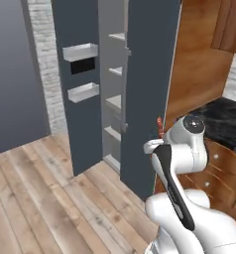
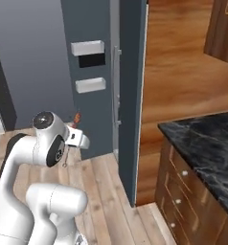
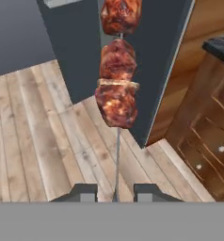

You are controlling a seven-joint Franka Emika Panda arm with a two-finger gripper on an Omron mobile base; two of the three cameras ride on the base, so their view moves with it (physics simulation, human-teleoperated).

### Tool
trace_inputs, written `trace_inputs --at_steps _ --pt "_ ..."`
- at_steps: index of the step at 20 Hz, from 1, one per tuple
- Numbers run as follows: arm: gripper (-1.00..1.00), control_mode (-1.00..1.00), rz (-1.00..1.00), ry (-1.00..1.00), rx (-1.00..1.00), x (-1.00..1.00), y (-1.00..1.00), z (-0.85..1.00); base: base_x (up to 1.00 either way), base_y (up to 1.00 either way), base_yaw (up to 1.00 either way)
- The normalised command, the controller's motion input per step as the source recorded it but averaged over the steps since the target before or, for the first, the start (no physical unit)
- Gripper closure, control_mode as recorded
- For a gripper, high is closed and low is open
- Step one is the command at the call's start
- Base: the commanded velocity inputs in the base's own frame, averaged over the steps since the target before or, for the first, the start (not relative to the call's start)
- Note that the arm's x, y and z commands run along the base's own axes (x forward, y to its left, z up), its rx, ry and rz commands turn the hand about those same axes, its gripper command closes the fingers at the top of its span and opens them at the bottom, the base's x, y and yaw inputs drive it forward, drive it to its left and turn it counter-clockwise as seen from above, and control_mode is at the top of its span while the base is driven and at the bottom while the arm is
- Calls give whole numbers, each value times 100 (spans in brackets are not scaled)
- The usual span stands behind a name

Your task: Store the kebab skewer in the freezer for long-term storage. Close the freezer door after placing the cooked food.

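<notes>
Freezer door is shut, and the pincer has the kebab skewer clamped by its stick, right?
Not quite: the freezer door stands open, its white bins and the shelves visible in the left base view. The pincer does clamp the kebab skewer by its stick.

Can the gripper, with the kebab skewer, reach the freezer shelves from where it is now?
Probably yes: the freezer door stands open and the shelves are bare, but the gripper, shut on the kebab skewer, must pass the open door.

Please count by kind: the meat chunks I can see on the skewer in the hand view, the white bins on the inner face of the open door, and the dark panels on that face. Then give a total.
Meat chunks on the kebab skewer: 3
White bins on the freezer door: 2
Dark panel between the bins: 1
Total: 6
</notes>
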Motion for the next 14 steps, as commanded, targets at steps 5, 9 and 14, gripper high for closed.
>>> trace_inputs --at_steps 5,9,14 --pt "100 100 0 0 0 0 0 0 66 98 -2" --pt "100 100 0 0 0 0 0 0 81 100 -13" --pt "100 100 0 0 0 0 0 0 72 86 -31"
